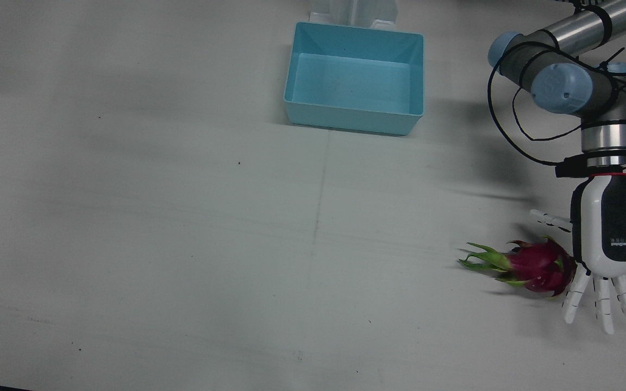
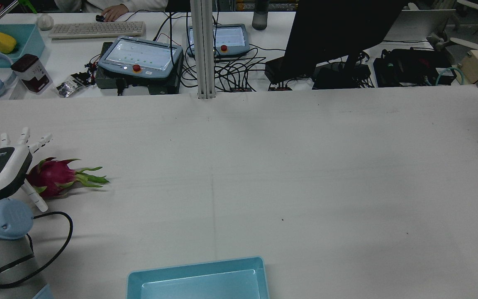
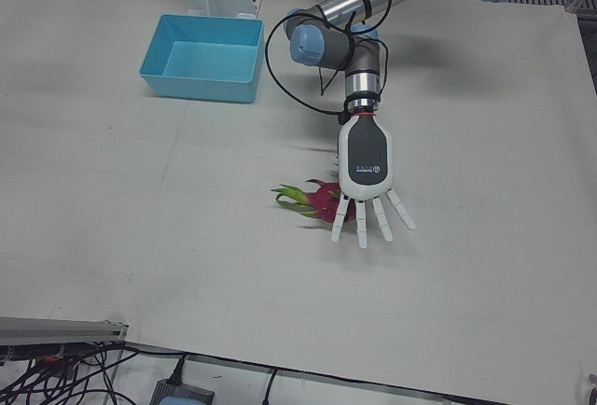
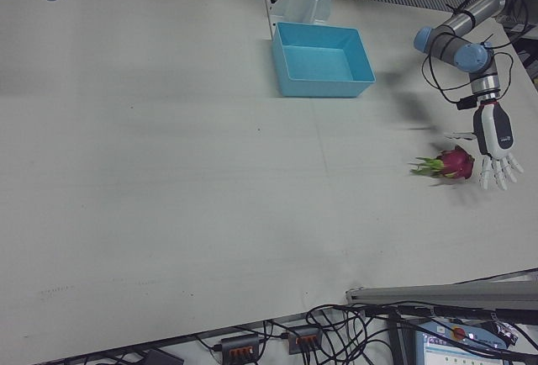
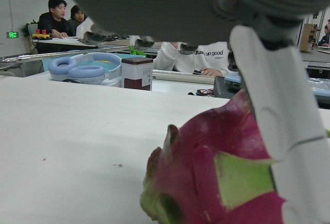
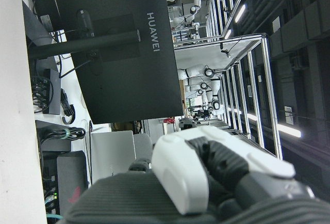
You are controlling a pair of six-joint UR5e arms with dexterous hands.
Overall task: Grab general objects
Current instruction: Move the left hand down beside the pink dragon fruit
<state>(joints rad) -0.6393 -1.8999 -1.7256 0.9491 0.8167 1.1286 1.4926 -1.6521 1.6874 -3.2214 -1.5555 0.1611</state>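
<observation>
A magenta dragon fruit (image 1: 536, 266) with green leaf tips lies on the white table near the robot's left side. My left hand (image 1: 609, 255) hovers right beside and partly over it, fingers spread and holding nothing. The fruit (image 2: 54, 176) and hand (image 2: 4, 166) also show in the rear view, and the fruit (image 3: 317, 200) and hand (image 3: 367, 176) in the left-front view. In the left hand view the fruit (image 5: 206, 177) fills the lower frame, with one finger (image 5: 273, 110) against its side. My right hand (image 6: 206, 182) shows only in part in its own view, raised and facing a monitor.
An empty light-blue bin (image 1: 351, 119) stands at the robot's side of the table, near the middle; it also shows in the rear view (image 2: 197, 265). Beyond the far table edge are a monitor (image 2: 338, 33), control pendants (image 2: 139, 58) and cables.
</observation>
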